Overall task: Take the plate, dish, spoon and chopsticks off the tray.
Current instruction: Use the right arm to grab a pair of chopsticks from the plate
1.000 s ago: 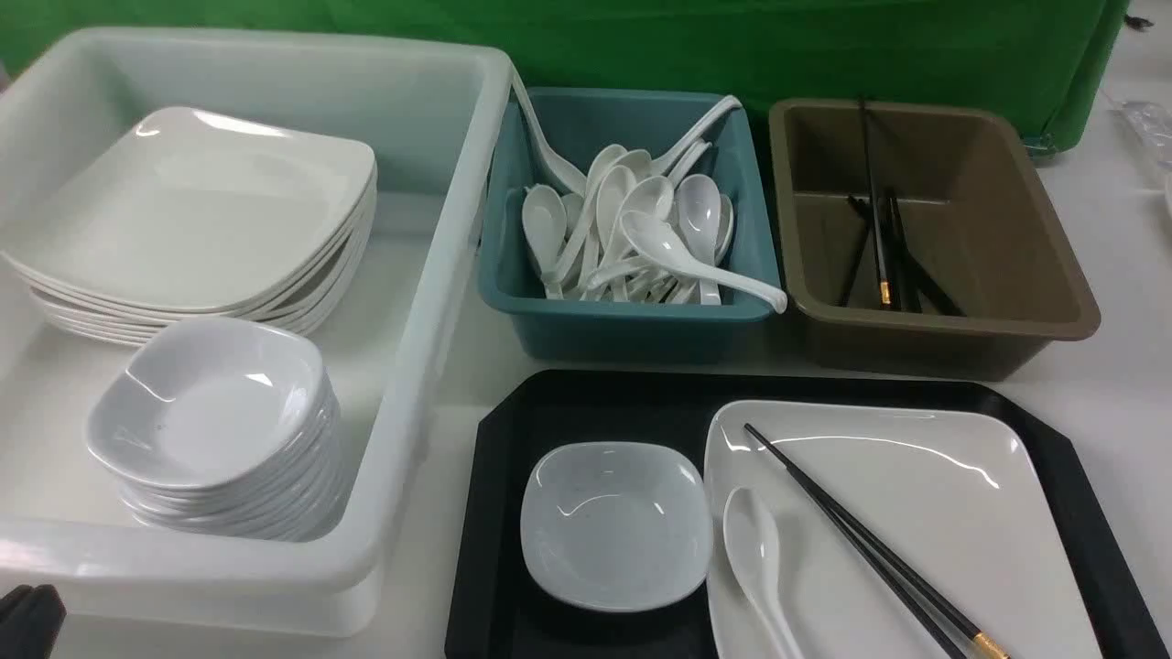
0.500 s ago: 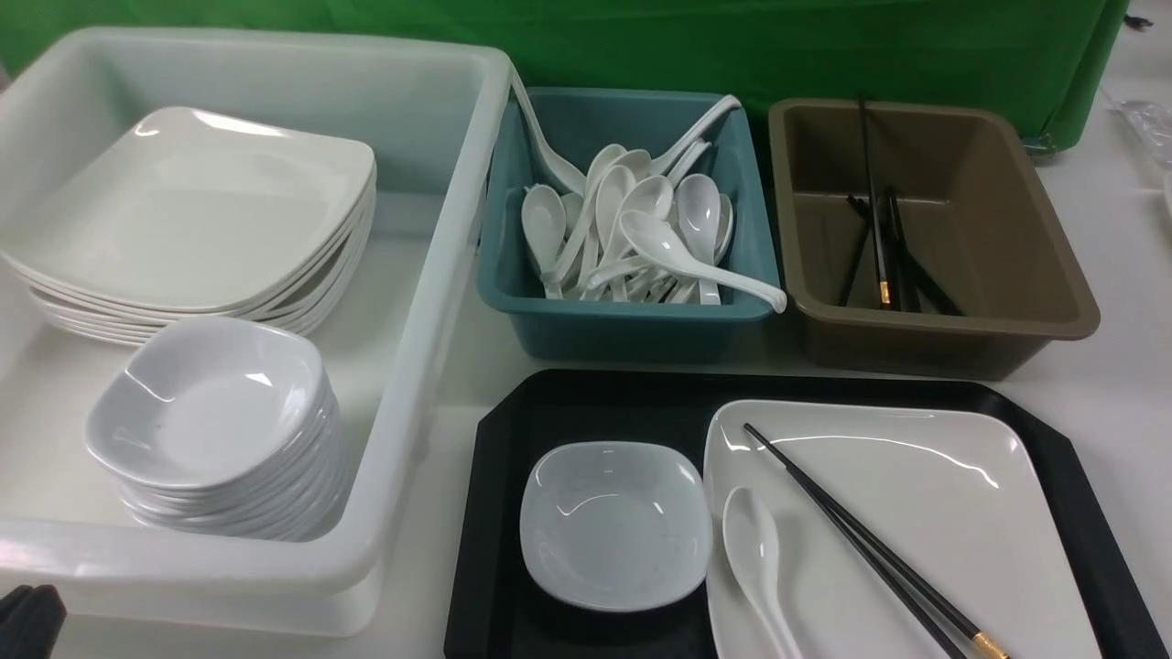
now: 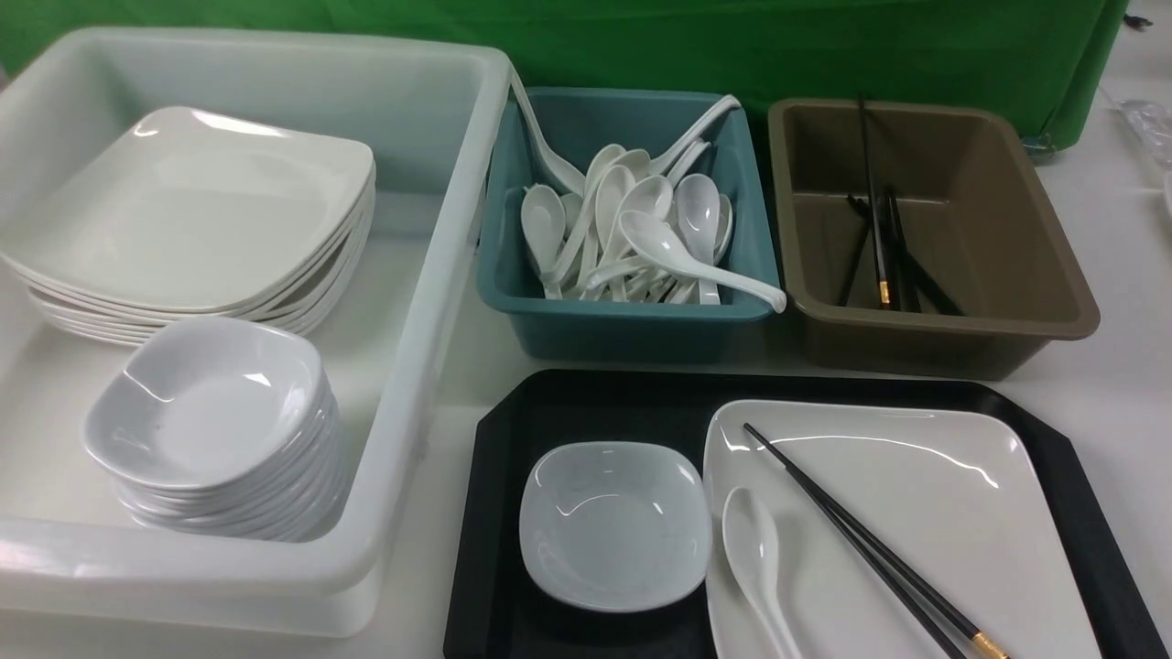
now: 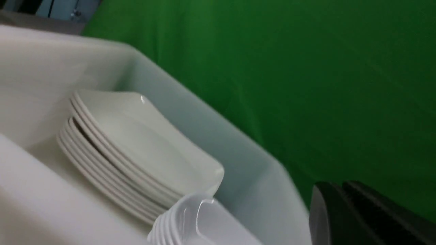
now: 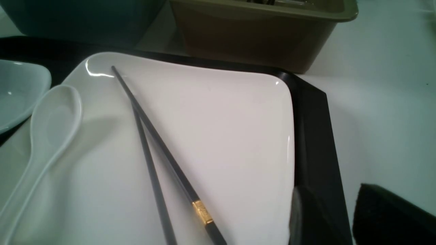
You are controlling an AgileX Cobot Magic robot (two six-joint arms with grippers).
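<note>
- Nothing is cleared yet: the dish (image 3: 615, 526) sits on the tray (image 3: 494, 513) beside the plate (image 3: 916, 513), which carries the spoon (image 3: 755, 558) and chopsticks (image 3: 861, 540).
- My right gripper (image 5: 330, 194) hangs by the plate's rim, near the chopsticks' gold end, fingers apart and empty.
- My left gripper (image 4: 340, 194) faces the white tub (image 4: 218, 129); it is shut and empty.
- Next, I judge, come the chopsticks: pinch both thin sticks together, then carry them to the brown tub (image 3: 1007, 229).
</note>
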